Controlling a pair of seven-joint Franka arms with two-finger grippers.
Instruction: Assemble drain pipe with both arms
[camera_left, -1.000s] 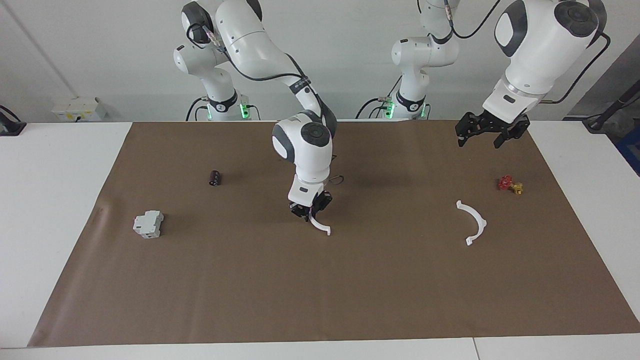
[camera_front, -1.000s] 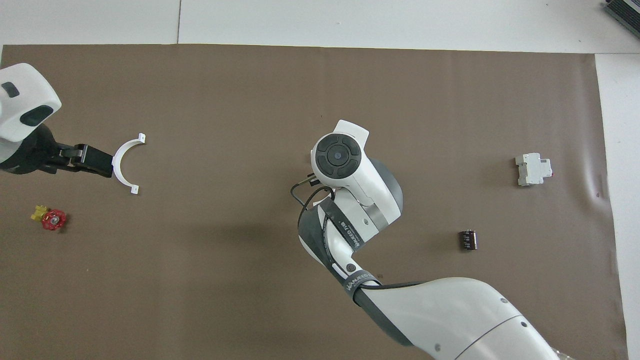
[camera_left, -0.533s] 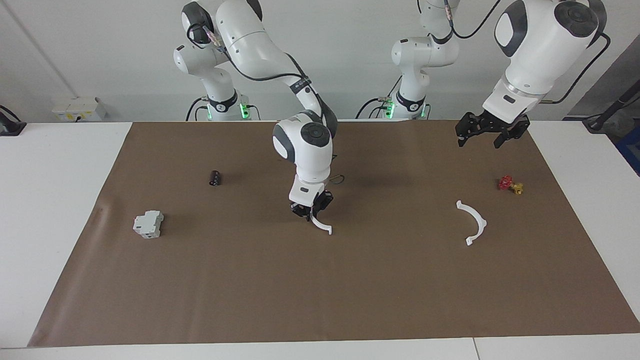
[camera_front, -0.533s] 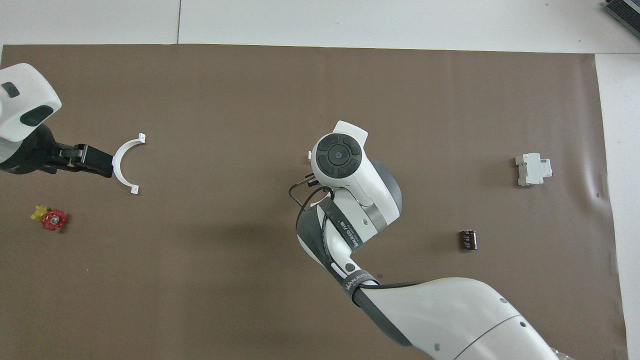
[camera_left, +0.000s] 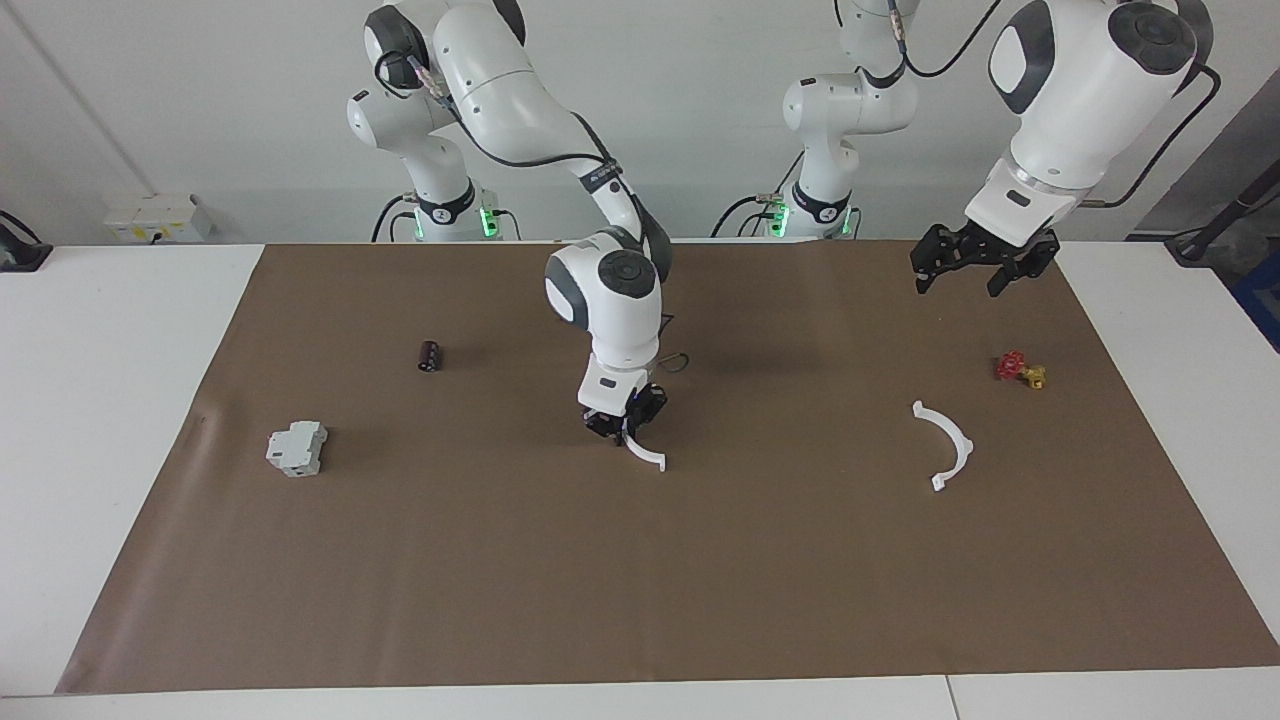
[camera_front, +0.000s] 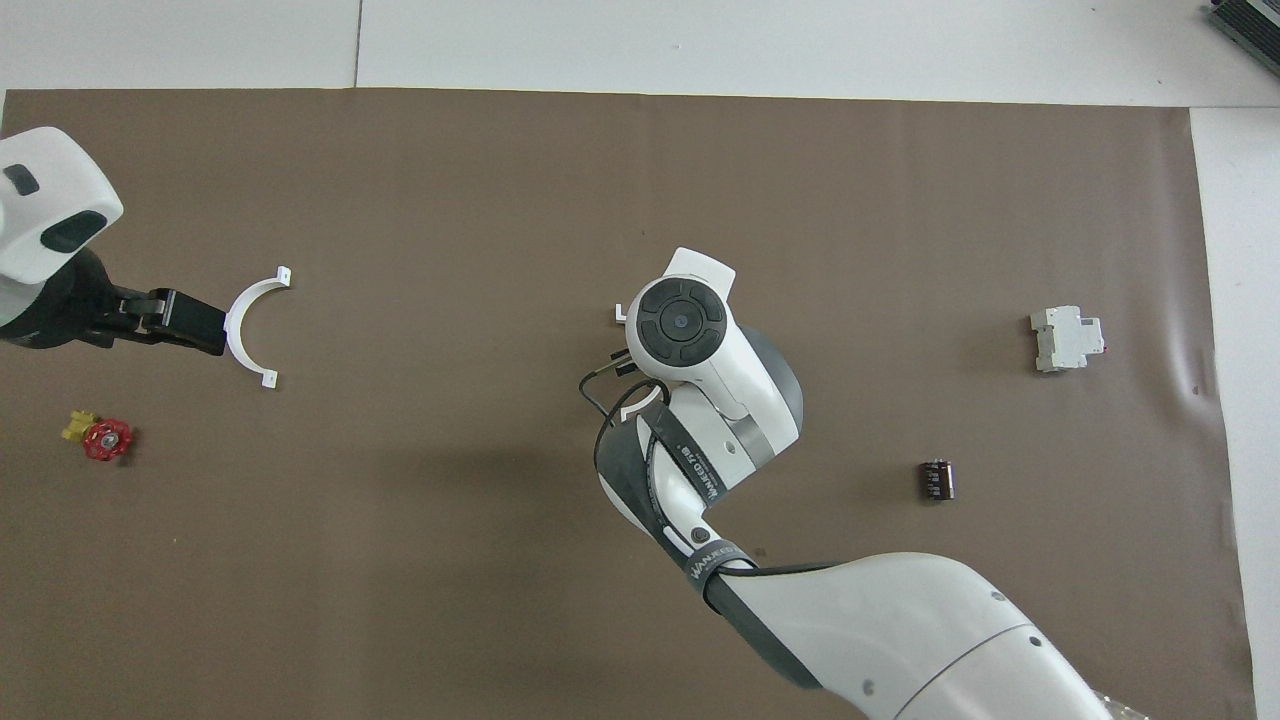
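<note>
From across the tabletop (camera_left: 120, 420), the right gripper (camera_left: 624, 424) is low over the middle of the brown mat (camera_left: 640, 600). It is pinching one white half-ring (camera_left: 645, 455) at the middle of its curve. Over the last second the gripper has come a tiny bit downward and is now still, and the half-ring has come along with it, close to the mat. The pinch looks as tight as a second ago, and the half-ring is not falling out. This looks like the setting-down step, just before letting go.

The other half-ring (camera_left: 947, 445) is lying flat on the mat toward the left arm's end, well apart from the first one. It has not moved. The left gripper (camera_left: 958, 272) is waiting high in the air with its fingers spread apart, over the left arm's end of the mat. A small red and gold valve (camera_left: 1020, 370) is sitting beside that second half-ring.

From above, the right arm (camera_front: 700, 360) is covering its own gripper, so only small white bits of the held half-ring (camera_front: 640, 405) are peeking out. The arm's wrist has shifted slightly. The left gripper (camera_front: 175, 322) is hanging just beside the resting half-ring (camera_front: 243, 325). A grey-white block (camera_front: 1066, 338) and a small dark cylinder (camera_front: 936, 479) are sitting toward the right arm's end. I think the right gripper must let go of its half-ring and move away next.
</note>
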